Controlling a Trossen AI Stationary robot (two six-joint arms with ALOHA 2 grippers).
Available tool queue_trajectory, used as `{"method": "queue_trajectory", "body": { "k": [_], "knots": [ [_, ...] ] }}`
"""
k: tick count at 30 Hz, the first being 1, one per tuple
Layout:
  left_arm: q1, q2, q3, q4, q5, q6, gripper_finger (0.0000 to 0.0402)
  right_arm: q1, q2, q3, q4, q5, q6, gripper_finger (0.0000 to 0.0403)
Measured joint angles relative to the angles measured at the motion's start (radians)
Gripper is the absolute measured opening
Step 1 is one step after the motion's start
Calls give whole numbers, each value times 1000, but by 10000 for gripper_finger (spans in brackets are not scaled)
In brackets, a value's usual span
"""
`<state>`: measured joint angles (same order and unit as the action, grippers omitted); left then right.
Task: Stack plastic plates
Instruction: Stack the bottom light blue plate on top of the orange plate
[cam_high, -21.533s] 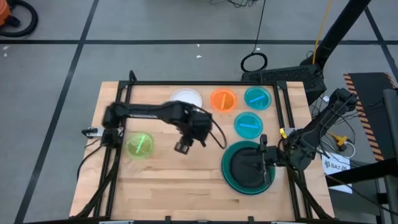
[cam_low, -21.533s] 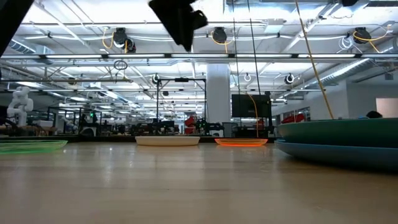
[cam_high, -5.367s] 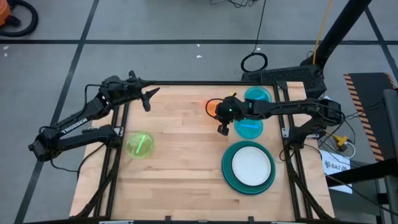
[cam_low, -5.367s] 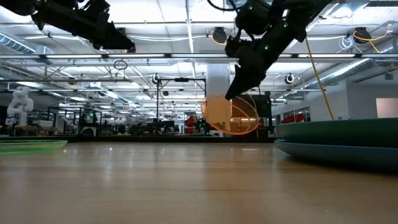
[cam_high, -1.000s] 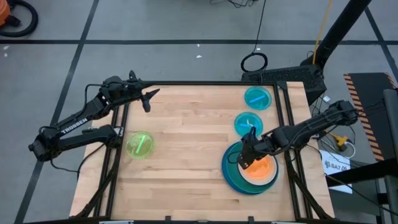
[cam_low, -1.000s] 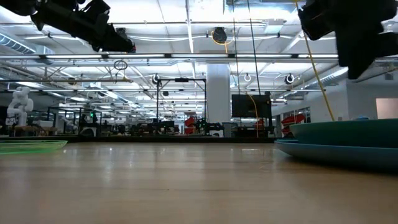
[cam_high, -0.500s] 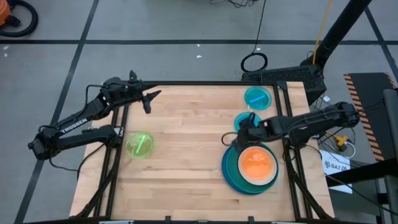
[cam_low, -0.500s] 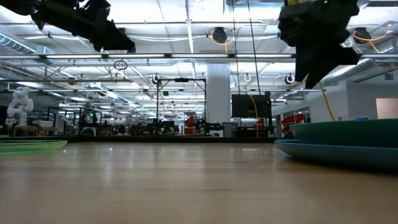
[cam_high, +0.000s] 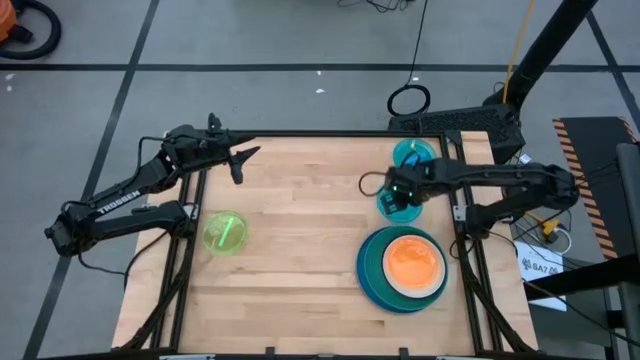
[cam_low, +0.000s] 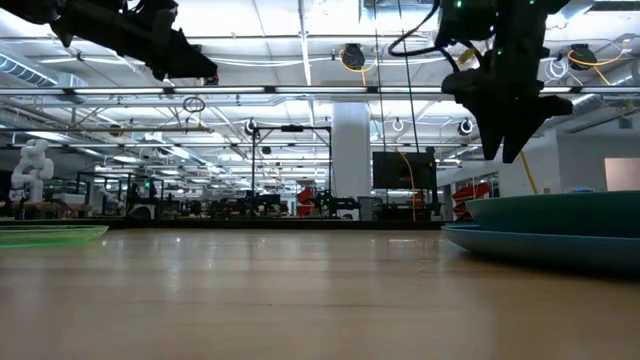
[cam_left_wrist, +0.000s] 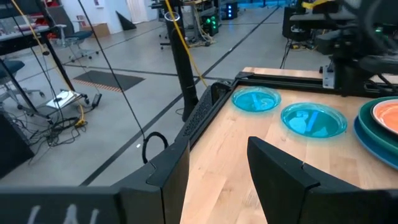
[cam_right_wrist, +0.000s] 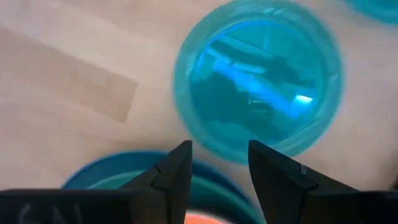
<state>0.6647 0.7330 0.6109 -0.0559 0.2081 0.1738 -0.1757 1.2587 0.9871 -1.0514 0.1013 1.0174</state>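
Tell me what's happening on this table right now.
A two-armed robot is stacking plastic plates. The stack sits near the right front of the table, with an orange plate on top. The right hand hangs open just above a translucent cyan plate, probably the next one to lift. A second cyan plate lies behind it, and a lime green plate sits alone on the left. The left hand waits open at the back left corner.

Bright even overhead lighting, soft shadows, ceiling lamp glare, right wrist view motion-blurred
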Motion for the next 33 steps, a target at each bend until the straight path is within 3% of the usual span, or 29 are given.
{"method": "queue_trajectory", "body": {
  "k": [17,33],
  "knots": [
    [0,0,0,0,0,24,170,-378,21,-23,1,-28,-303,148],
    [0,0,0,-3,0,38,170,-485,174,-123,77,-52,-405,148]
  ]
}}
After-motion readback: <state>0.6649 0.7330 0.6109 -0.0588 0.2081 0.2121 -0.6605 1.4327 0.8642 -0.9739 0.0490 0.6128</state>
